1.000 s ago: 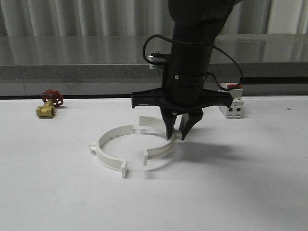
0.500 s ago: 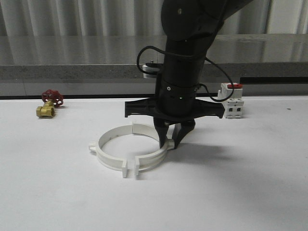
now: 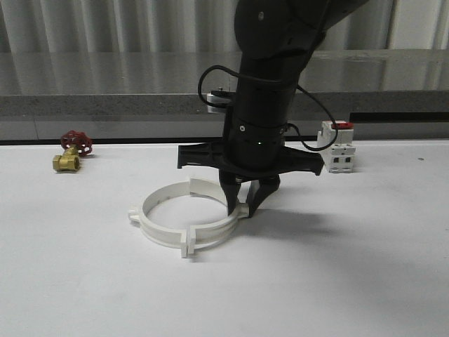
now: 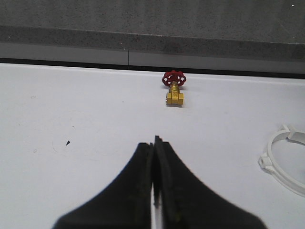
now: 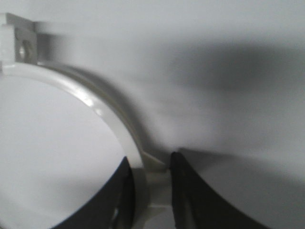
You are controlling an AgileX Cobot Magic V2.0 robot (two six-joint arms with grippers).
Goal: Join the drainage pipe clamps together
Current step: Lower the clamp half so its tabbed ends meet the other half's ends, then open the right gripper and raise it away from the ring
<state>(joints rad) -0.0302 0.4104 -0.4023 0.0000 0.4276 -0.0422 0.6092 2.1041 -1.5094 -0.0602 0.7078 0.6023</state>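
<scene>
Two white half-ring drainage pipe clamps lie on the white table as one ring. The left clamp [image 3: 149,221] rests free. My right gripper [image 3: 243,208] is shut on the right clamp [image 3: 217,230] at its outer side, one finger inside the ring and one outside. The front tabs [image 3: 188,243] touch and the rear ends [image 3: 193,184] meet. In the right wrist view the held clamp's band [image 5: 95,105] curves from my right gripper [image 5: 150,164] to a holed tab [image 5: 19,45]. My left gripper [image 4: 155,143] hovers shut and empty over bare table, with the left clamp [image 4: 281,160] at the frame edge.
A brass valve with a red handwheel [image 3: 70,153] [image 4: 174,90] sits at the far left of the table. A white breaker with a red switch [image 3: 337,149] stands behind my right arm. A grey ledge [image 3: 105,105] borders the table's far edge.
My right gripper has moved left with the right clamp in it. The gap between the two halves has shut, and their front tabs now touch.
</scene>
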